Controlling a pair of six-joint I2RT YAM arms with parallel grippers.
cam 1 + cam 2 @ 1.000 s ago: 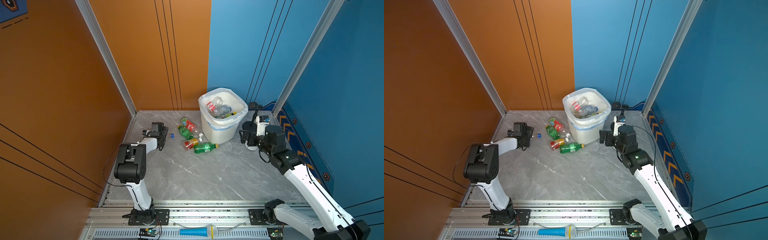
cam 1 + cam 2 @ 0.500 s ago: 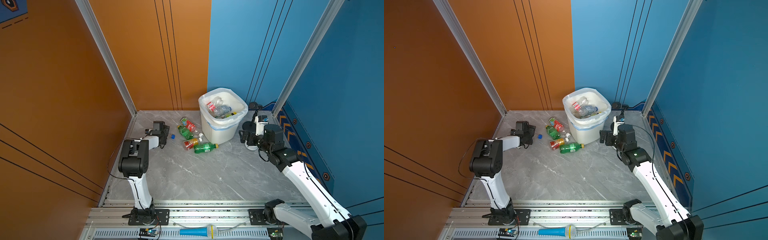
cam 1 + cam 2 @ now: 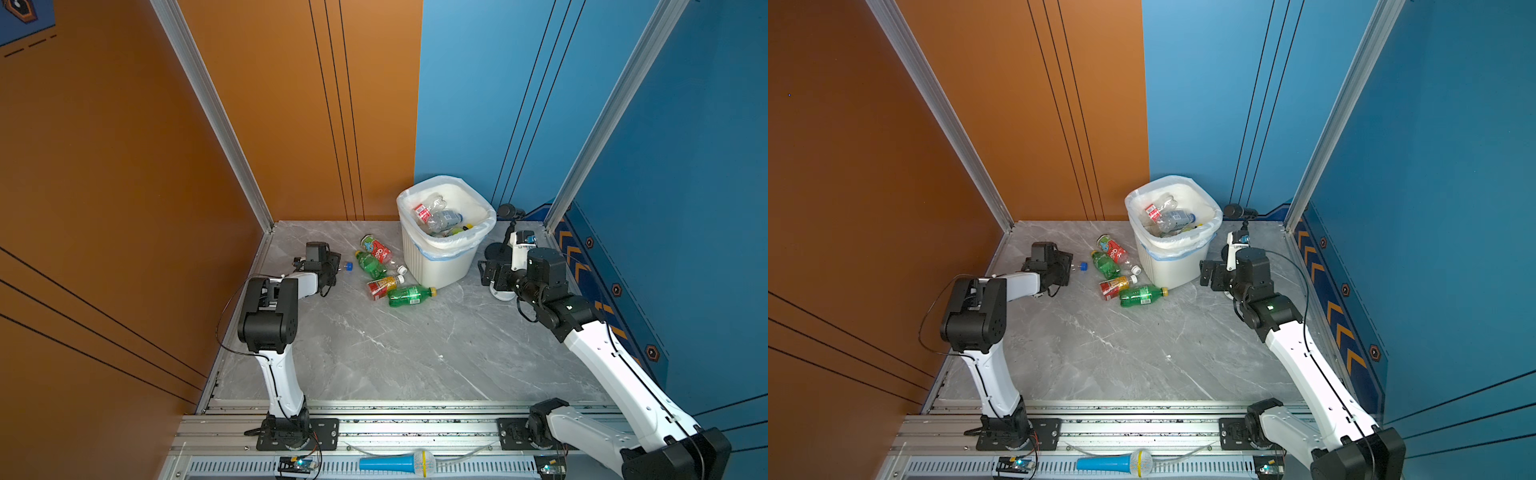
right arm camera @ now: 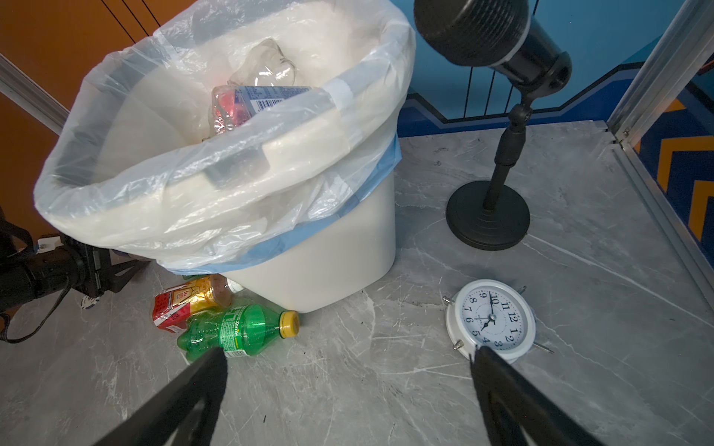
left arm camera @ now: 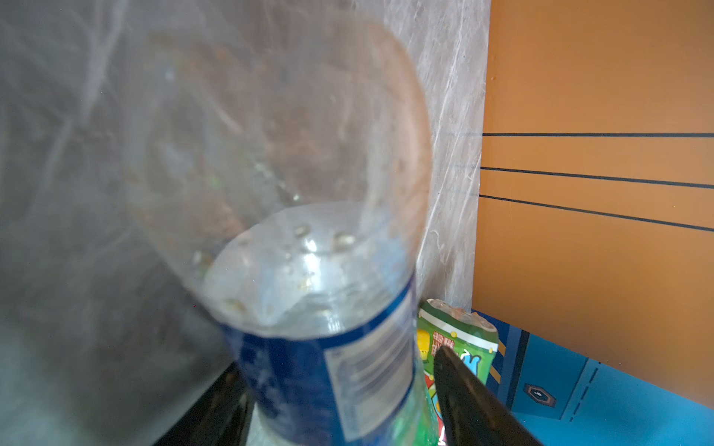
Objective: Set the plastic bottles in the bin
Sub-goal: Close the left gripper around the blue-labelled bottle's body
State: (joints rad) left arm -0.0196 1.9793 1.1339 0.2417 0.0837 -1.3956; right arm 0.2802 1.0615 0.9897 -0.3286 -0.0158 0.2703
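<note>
A clear bottle with a blue label [image 5: 309, 309] and a blue cap [image 3: 349, 266] lies at the far left near the orange wall. My left gripper [image 5: 336, 363] has a jaw on each side of it; a grip cannot be told. Several more plastic bottles lie left of the bin [image 3: 436, 270]: a red-labelled one [image 3: 376, 250], a green one [image 3: 371, 266], a red-and-yellow one [image 4: 181, 305] and a Sprite bottle [image 4: 239, 332]. Other bottles [image 3: 436, 216] lie inside the bin. My right gripper [image 4: 347, 354] is open above bare floor right of the bin.
A black microphone stand [image 4: 487, 220] is behind and right of the bin. A white alarm clock [image 4: 490, 320] lies by my right gripper's fingertip. A blue microphone [image 3: 395, 462] rests on the front rail. The orange wall [image 3: 166, 208] is close beside my left arm.
My left arm's elbow has swung right and up, and its jaws have narrowed around the blue-labelled bottle. The right arm has hardly moved.
</note>
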